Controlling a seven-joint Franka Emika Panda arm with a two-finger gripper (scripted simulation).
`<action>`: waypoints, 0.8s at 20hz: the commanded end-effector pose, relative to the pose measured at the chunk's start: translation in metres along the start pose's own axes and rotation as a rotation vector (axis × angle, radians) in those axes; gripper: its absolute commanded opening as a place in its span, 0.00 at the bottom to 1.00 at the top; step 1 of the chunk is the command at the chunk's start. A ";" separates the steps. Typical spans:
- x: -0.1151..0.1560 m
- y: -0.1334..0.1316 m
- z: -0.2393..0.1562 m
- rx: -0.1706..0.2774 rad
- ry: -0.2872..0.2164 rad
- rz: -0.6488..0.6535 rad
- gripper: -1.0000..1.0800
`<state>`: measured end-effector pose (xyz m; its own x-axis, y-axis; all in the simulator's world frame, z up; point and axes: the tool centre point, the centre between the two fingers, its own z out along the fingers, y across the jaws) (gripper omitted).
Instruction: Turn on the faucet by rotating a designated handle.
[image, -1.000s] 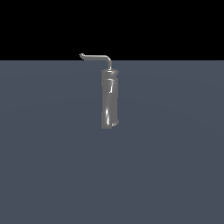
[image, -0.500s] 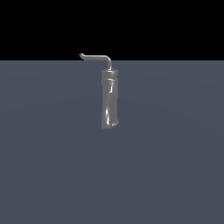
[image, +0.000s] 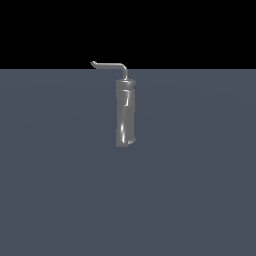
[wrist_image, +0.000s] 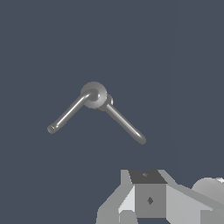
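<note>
The faucet (image: 125, 112) is a tall, glossy dark-grey cylinder standing upright on the grey floor in the exterior view. On its top sits the handle (image: 111, 65), a thin silver L-shaped rod whose arm reaches toward the exterior view's left and ends in an upturned tip. The wrist view looks down on the faucet's round top (wrist_image: 93, 94), from which two thin rods spread; the one reaching to the lower left looks like the handle (wrist_image: 68, 113). Only grey and white parts of my gripper (wrist_image: 148, 199) show at that picture's edge, apart from the faucet. Its fingertips are hidden.
A second thin rod (wrist_image: 124, 124) leaves the faucet's top at an angle to the handle. The flat grey floor (image: 200, 190) spreads around the faucet, with black background beyond it.
</note>
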<state>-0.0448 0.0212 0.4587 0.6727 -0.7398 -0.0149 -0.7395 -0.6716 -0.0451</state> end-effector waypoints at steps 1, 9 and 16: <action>0.006 -0.013 0.009 -0.002 0.000 0.059 0.00; 0.024 -0.055 0.040 -0.012 0.002 0.244 0.00; 0.037 -0.090 0.073 -0.020 0.007 0.404 0.00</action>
<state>0.0404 0.0537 0.3967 0.3611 -0.9323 -0.0213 -0.9325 -0.3607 -0.0194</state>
